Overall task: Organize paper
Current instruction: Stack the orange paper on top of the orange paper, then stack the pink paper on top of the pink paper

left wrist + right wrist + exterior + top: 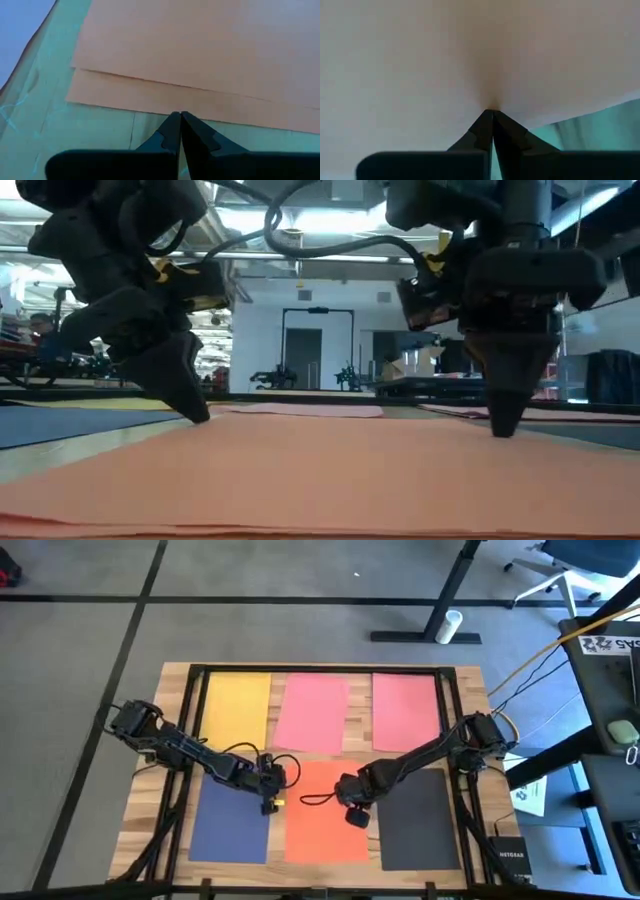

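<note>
Orange paper [325, 815] lies nearest to you at 6 o'clock on the wooden table [160, 800], and in the left wrist view you see two orange sheets, one slightly shifted on the other. Your left gripper [270, 802] stands at the 9 o'clock edge of this orange sheet, its fingers [167, 132] pressed together, tip down near the edge. Your right gripper [357, 816] is at the 3 o'clock edge, fingers [482, 127] also pressed together, tip touching the orange surface. Navy sheet [232, 820] lies at 7 o'clock, black sheet [418, 820] at 5 o'clock. Farther, yellow sheet [237, 708] is at 11 o'clock, and two pink sheets [312, 712] at 12 and 1 o'clock.
</note>
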Motion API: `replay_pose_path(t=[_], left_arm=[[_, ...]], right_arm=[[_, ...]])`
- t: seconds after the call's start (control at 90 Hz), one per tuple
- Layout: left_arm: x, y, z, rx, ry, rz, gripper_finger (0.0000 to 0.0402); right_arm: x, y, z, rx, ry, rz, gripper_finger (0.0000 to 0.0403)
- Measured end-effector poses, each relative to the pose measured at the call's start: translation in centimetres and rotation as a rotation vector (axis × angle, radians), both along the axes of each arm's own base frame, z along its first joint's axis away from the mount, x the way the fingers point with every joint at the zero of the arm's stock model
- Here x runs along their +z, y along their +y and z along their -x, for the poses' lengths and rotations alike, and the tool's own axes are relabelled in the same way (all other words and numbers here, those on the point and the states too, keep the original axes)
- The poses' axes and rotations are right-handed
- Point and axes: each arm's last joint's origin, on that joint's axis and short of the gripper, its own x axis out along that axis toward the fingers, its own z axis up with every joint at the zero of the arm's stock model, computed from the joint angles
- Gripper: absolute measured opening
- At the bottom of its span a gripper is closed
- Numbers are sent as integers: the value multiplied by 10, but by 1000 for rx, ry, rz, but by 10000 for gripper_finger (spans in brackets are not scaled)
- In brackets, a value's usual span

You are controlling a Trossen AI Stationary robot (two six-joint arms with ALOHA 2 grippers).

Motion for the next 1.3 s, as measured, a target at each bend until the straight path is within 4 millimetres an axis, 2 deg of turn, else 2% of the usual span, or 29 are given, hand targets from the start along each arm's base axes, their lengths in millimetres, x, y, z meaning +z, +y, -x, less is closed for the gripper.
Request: replay_pose_path(t=[0.189, 0.356, 0.7, 0.856, 1.1, 1.3], left_arm=[[0, 0, 0, -2, 1, -5, 0], [0, 0, 0, 0, 4, -6, 0], [3, 1, 2, -8, 8, -14, 0], [3, 5, 2, -5, 25, -25, 0], [2, 10, 1, 8, 34, -37, 0], [2, 12, 1, 20, 31, -46, 0]], right_arm=[[2, 1, -1, 6, -9, 11, 0], [14, -1, -4, 3, -22, 82, 0], [31, -11, 8, -27, 22, 213, 0], [26, -23, 11, -51, 59, 242, 0], [6, -45, 18, -66, 80, 241, 0], [0, -46, 17, -74, 37, 182, 0]])
